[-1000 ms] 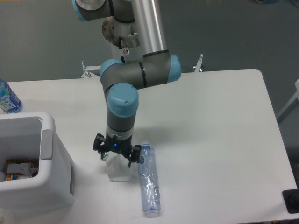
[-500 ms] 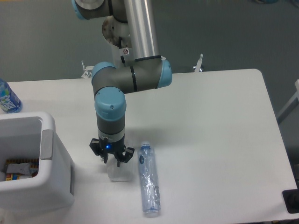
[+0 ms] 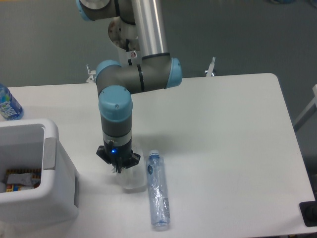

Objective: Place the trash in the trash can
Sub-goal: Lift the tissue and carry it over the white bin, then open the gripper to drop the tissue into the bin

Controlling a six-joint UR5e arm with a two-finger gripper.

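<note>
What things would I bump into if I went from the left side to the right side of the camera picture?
Blue-labelled water bottle → trash can → gripper over the crumpled wad → clear plastic bottle lying on the table.

Single fixed camera, mounted high opposite the arm's base, looked down obliquely across the white desk (image 3: pixel 223 124). Mid-range framing: most of the desk width was visible, near edge cropped, grey floor behind.
</note>
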